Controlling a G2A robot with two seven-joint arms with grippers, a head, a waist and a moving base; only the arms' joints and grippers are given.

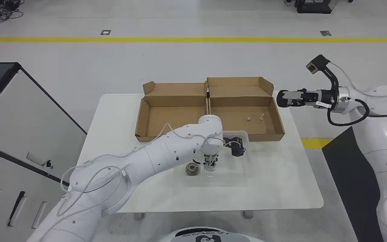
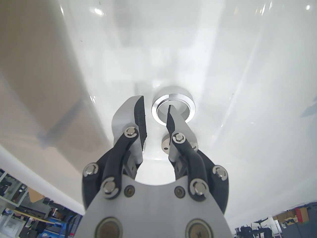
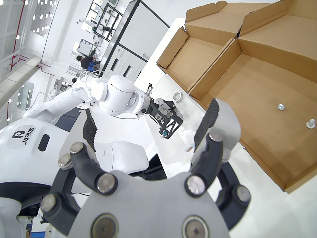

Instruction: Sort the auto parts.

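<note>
The left gripper point(image 1: 210, 162) hangs low over the white worktop point(image 1: 278, 175), its jaws released and grasping nothing. The metal ring point(image 2: 188, 101) lies in a clear plastic bin just beside them; one jaw seems to overlap its opening, but contact cannot be judged. A small metal part point(image 2: 164, 145) lies under the jaws. The right gripper point(image 1: 281, 98), jaws wide apart and empty, is near the right cardboard box point(image 1: 242, 103), where two bolts point(image 1: 248, 118) lie.

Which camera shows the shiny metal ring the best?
The left wrist view: the ring is big and close, right by the left gripper. The top view shows it small in a clear plastic bin; the right wrist view, tiny beside a box.
</note>
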